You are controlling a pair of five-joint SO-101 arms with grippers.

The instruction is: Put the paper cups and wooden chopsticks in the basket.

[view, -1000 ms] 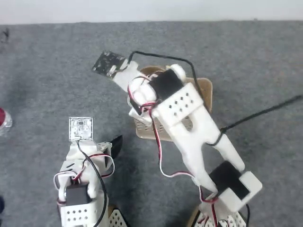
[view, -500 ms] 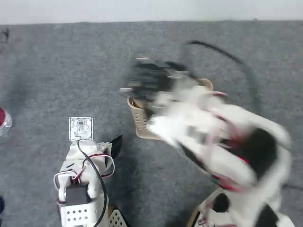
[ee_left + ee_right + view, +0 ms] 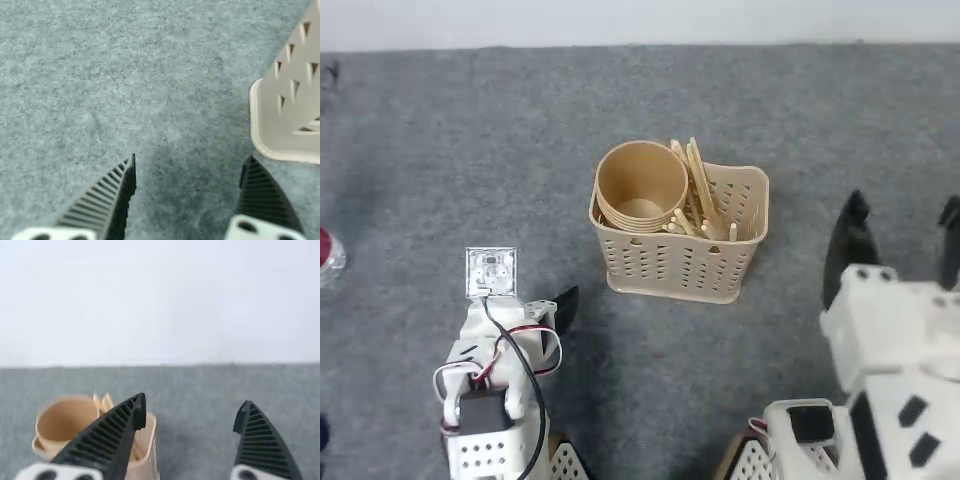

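A beige slotted basket (image 3: 670,268) stands mid-table on the grey carpet. Stacked paper cups (image 3: 640,185) sit in its left half, and several wooden chopsticks (image 3: 698,195) lean in beside them. My right gripper (image 3: 900,245) hangs open at the right, clear of the basket and holding nothing. Its wrist view looks across at the cups (image 3: 62,425), chopsticks (image 3: 102,402) and basket (image 3: 147,447) beyond the open gripper (image 3: 192,412). My left gripper (image 3: 192,175) is open over bare carpet, with the basket's corner (image 3: 290,110) beside it. From above, it (image 3: 555,312) sits at the front left.
A red-capped object (image 3: 328,255) lies at the far left edge. A white wall (image 3: 160,300) rises behind the carpet. Open carpet surrounds the basket on all sides.
My right arm, which was stretched over the basket, has pulled back to the front right, uncovering the cups and chopsticks inside. The left arm has not moved.
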